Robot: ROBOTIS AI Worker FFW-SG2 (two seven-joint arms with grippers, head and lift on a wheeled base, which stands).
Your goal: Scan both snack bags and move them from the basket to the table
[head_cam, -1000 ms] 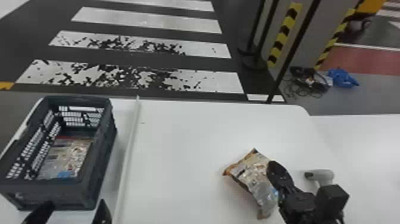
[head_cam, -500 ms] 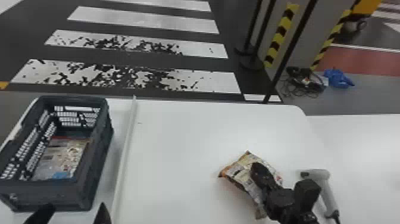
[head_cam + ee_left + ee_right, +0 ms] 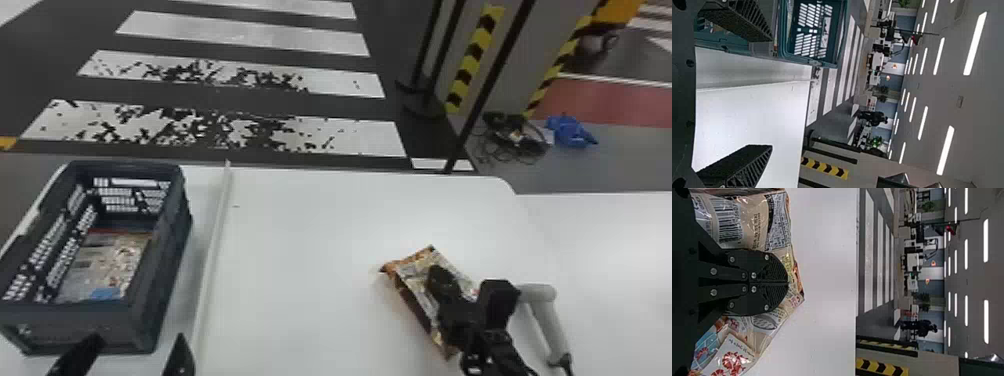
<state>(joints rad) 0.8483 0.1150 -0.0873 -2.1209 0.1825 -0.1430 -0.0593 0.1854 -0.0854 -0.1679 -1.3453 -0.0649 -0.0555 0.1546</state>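
I have the white worktop (image 3: 300, 260) spread out ahead, with a thin raised strip (image 3: 212, 260) running from its far edge toward its near edge. That strip could catch a hanging corner of film if a bag is carried across it too low.

The basket (image 3: 115, 325) sits at the worktop's left edge. Its walls worry me most for the pick to come: a finger brought down badly could strike the rim or drag the whole basket.

One snack bag (image 3: 412, 265) is out, at the right part of the worktop toward its near edge. The second bag (image 3: 112, 260) lies flat on the basket floor, where the fingers may slide over its slick film without getting a fold.

My right end effector (image 3: 787, 282) is shut on top of the first bag without gripping it, its fingers across the middle. The film could slip or crumple there, and I judge a crease would spoil the read of the barcode (image 3: 727, 219). My left end effector (image 3: 766, 94) has its fingers wide apart near the basket's near right corner, holding nothing.

The scanner (image 3: 547, 320) lies just beside the right end effector; a careless sideways swing could knock it askew.
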